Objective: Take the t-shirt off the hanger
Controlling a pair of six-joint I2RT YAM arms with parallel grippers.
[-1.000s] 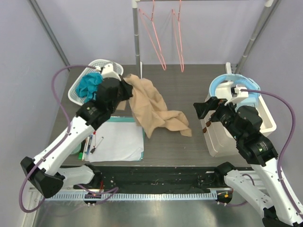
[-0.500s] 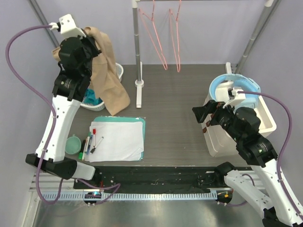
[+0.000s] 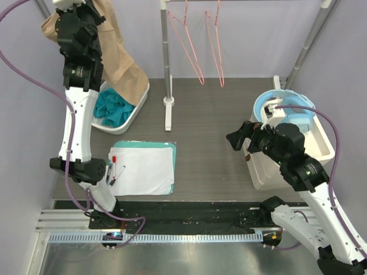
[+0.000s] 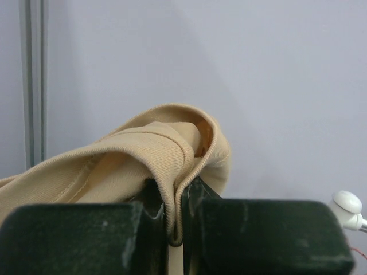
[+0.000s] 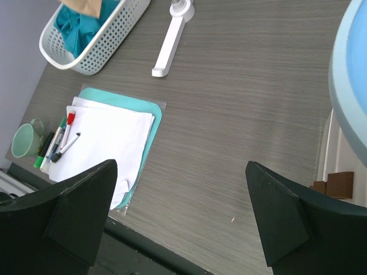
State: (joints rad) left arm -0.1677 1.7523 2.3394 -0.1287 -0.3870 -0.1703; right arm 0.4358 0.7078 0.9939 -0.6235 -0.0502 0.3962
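Observation:
The tan t-shirt (image 3: 119, 64) hangs from my left gripper (image 3: 86, 8), which is raised high at the far left. Its lower end hangs above the white basket (image 3: 139, 104). In the left wrist view the left gripper (image 4: 176, 229) is shut on a ribbed fold of the t-shirt (image 4: 155, 149). Two empty pink hangers (image 3: 193, 54) hang from the rack at the back centre. My right gripper (image 3: 234, 138) is open and empty above the table's right side; the right wrist view shows the right gripper (image 5: 180, 172) with its jaws wide apart over bare table.
The basket holds a teal cloth (image 3: 112, 110). The rack post (image 3: 167, 57) stands on a white foot (image 3: 168, 117). White paper on a teal mat (image 3: 143, 169) with markers (image 3: 112, 170) lies front left. A white bin (image 3: 266, 169) with a blue-rimmed lid (image 3: 289, 102) stands right.
My left arm has lifted the t-shirt off the table and swung it up and left over the basket. My right gripper has shifted slightly left.

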